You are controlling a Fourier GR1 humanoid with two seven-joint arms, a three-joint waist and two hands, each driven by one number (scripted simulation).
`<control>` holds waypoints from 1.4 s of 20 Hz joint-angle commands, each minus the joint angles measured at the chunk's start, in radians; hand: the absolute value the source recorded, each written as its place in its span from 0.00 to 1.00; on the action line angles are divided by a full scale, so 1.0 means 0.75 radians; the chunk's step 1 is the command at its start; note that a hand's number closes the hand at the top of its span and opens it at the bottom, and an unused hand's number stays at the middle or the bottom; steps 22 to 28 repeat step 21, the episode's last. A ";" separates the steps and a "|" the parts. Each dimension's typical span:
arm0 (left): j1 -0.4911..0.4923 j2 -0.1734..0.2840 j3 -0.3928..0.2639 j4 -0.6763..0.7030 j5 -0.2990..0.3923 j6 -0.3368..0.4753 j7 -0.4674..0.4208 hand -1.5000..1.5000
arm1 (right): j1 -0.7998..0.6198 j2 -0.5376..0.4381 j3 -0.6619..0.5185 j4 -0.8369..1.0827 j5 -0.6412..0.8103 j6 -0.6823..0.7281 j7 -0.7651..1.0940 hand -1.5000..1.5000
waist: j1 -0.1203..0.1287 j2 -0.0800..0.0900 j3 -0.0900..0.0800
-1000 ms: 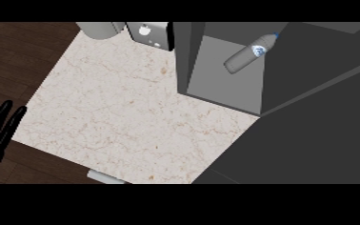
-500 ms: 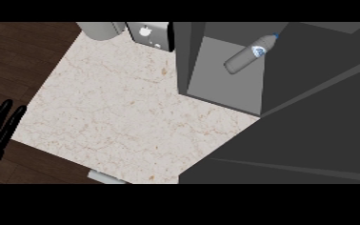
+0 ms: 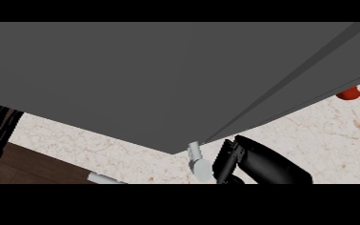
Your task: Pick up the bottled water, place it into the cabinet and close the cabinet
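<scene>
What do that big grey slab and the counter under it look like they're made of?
The grey slab, probably a cabinet panel, looks like matte painted board or metal: flat even grey, no grain or shine. The counter looks like polished stone, perhaps marble: cream with fine brownish veining.

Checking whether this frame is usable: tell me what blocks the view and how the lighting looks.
Head view: a flat dark grey cabinet panel fills most of the frame, evenly shaded, without glare; only strips of speckled cream marble counter show; the black right hand is cropped by the lower edge, a red object by the right edge.
</scene>
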 commanded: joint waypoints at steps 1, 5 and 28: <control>0.010 -0.006 0.006 0.020 0.003 -0.009 -0.007 0.00 | -0.215 0.160 -0.098 0.188 0.079 -0.179 0.082 1.00 | -0.017 -0.013 0.004; 0.007 -0.007 0.015 0.039 0.015 -0.006 0.000 0.00 | -0.428 0.251 -0.183 0.388 0.126 -0.353 0.135 1.00 | -0.042 -0.014 0.009; 0.018 -0.017 0.058 0.074 0.033 -0.042 -0.021 0.00 | -1.014 0.257 -0.347 1.003 -0.040 -0.860 0.103 0.00 | -0.087 -0.020 0.018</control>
